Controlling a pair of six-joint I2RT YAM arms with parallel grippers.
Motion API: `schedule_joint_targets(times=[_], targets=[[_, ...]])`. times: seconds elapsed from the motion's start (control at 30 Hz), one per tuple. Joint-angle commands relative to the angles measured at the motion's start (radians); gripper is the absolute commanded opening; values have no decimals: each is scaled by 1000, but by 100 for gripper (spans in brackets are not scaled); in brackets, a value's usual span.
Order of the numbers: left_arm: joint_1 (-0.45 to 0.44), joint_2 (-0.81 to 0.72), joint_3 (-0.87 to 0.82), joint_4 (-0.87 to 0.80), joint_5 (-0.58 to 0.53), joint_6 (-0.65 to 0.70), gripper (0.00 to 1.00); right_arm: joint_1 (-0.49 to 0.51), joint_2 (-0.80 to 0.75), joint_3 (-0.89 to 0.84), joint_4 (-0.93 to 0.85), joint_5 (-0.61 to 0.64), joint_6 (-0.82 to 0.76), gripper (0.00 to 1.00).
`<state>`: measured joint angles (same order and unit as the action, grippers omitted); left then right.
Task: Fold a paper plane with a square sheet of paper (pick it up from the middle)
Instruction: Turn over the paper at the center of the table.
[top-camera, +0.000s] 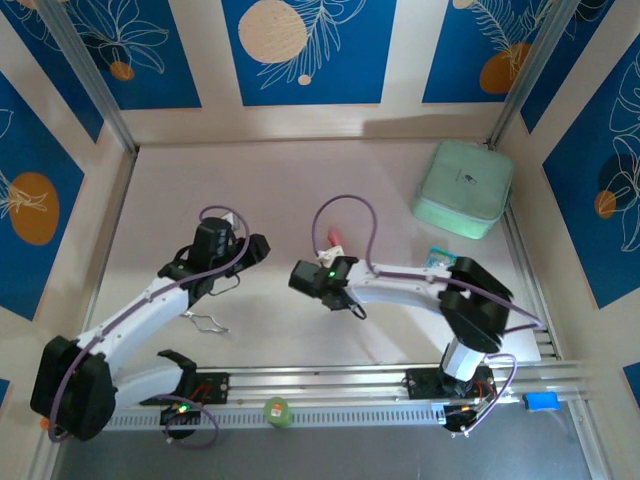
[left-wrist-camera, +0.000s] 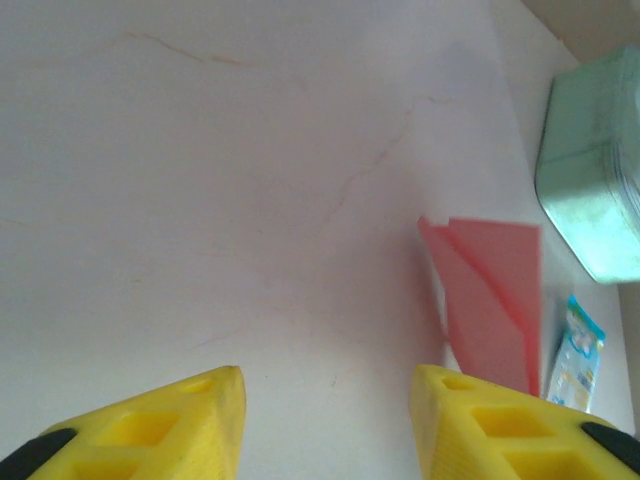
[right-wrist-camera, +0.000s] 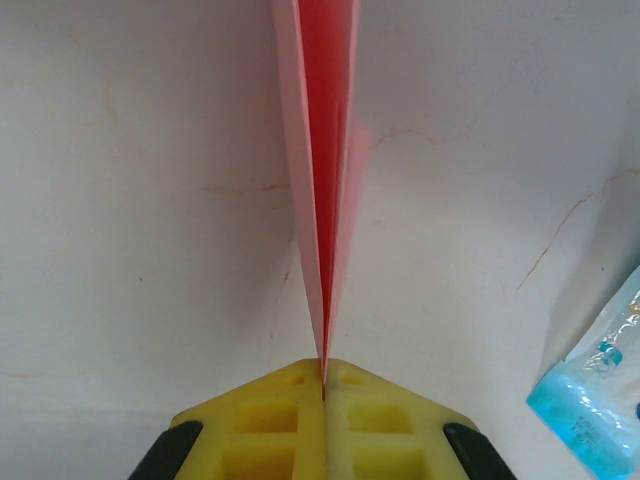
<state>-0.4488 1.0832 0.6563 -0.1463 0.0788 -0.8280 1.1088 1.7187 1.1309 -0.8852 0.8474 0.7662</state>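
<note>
The paper plane (right-wrist-camera: 322, 150), a slim folded dart of pink-red paper, was held edgewise near the middle of the bench (top-camera: 270, 180). One end was pinched between the closed jaws of the right gripper (right-wrist-camera: 325, 365). Whether it touched the bench could not be told. The left gripper (left-wrist-camera: 325, 378) hung well apart to the left, jaws parted with nothing between them. A blue-and-white packet (right-wrist-camera: 595, 400) lay near the plane on its right. A mint-green case (top-camera: 462, 188) sat farther back toward the right corner.
</note>
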Motion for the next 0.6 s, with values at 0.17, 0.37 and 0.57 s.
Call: schedule_joint_targets(times=[0.17,0.37,0.57], targets=[[13,-190,-45,-153,-246,9,53,62,86,54,95,-103,-93,11],[15,-218,-47,-166,-263,13,55,-17,7,-7,252,-390,-117,31],[15,-138,-39,-96,-149,25,55,-177,-212,-241,566,-719,-82,42]])
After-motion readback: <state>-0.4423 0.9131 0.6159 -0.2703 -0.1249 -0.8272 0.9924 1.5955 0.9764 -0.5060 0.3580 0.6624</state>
